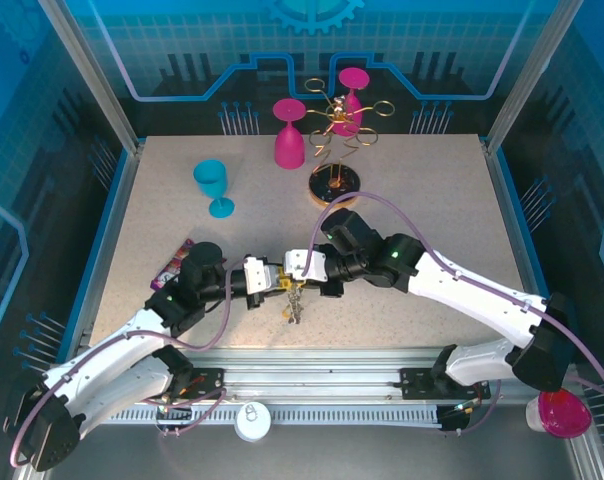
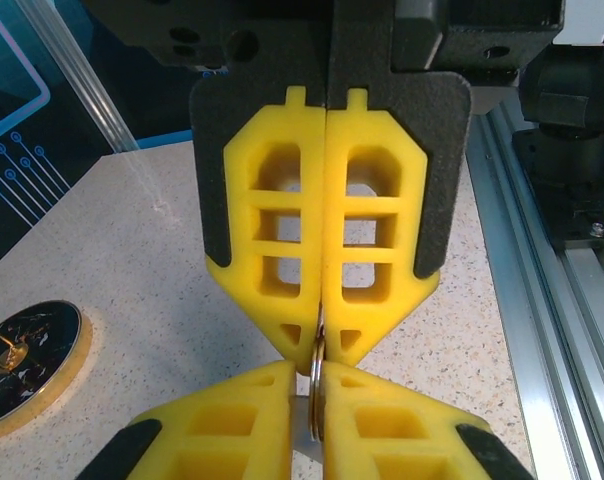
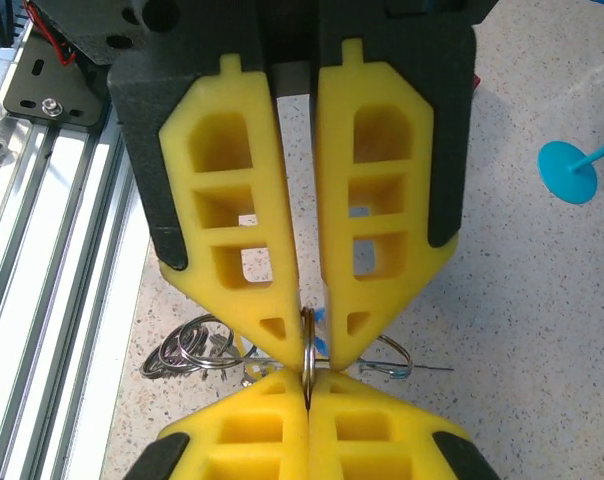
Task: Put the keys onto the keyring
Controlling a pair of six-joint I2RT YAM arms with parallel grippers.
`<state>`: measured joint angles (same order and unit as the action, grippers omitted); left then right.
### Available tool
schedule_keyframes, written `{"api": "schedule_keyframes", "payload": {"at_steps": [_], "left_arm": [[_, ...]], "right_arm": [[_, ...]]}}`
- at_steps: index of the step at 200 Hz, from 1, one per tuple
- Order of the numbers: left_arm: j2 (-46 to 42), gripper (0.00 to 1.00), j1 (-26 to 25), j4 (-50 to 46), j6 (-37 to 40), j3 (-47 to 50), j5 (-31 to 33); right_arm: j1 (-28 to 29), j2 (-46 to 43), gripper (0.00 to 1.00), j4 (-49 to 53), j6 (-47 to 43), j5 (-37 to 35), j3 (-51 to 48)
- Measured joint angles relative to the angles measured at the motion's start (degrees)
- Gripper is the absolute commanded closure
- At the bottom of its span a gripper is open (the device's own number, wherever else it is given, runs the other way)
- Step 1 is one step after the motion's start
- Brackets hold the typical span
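Watching the arms meet tip to tip near the table's front edge, I see my left gripper point(image 2: 320, 335) closing on a thin silver metal keyring point(image 2: 318, 382), with my right gripper point(image 3: 307, 325) pinching the same ring from the opposite side. Small silvery keys point(image 1: 295, 303) cluster just beside the fingertips, over the speckled beige tabletop point(image 1: 432, 200).

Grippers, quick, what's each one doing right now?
Left gripper: slightly open, closing on the keyring.
Right gripper: closed on the same keyring.
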<state>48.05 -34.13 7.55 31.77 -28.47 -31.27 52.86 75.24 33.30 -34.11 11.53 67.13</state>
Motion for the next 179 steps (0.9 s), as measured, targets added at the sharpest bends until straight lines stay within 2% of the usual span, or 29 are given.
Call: {"api": "schedule_keyframes", "payload": {"at_steps": [10,27,52,68,102,134,179], "left_arm": [[0.0,1.0,0.0,-0.1,-0.1,-0.1,-0.1],[0.0,1.0,0.0,-0.5,0.1,-0.2,-0.1],[0.0,1.0,0.0,0.0,0.1,-0.2,-0.2],[-0.1,1.0,0.0,0.6,-0.1,0.0,-0.3],[-0.9,1.0,0.0,7.6,-2.7,3.4,-1.0],[-0.7,1.0,0.0,13.3,-5.8,5.4,-2.5],[-0.4,1.0,0.0,18.2,-8.3,5.5,-4.5]], "right_arm": [[0.0,0.0,1.0,0.1,0.0,-0.1,0.1],[0.0,0.0,1.0,0.2,0.0,-0.2,0.1],[-0.1,-1.2,0.71,-1.7,1.8,-0.3,-1.3],[-1.1,-4.2,0.65,-4.8,4.3,0.8,-4.3],[-6.1,-11.4,0.63,-11.1,11.5,4.2,-11.9],[-6.1,-12.2,0.64,-15.4,16.5,7.4,-15.8],[-6.1,-12.1,0.68,-19.9,19.1,10.5,-16.2]]}}
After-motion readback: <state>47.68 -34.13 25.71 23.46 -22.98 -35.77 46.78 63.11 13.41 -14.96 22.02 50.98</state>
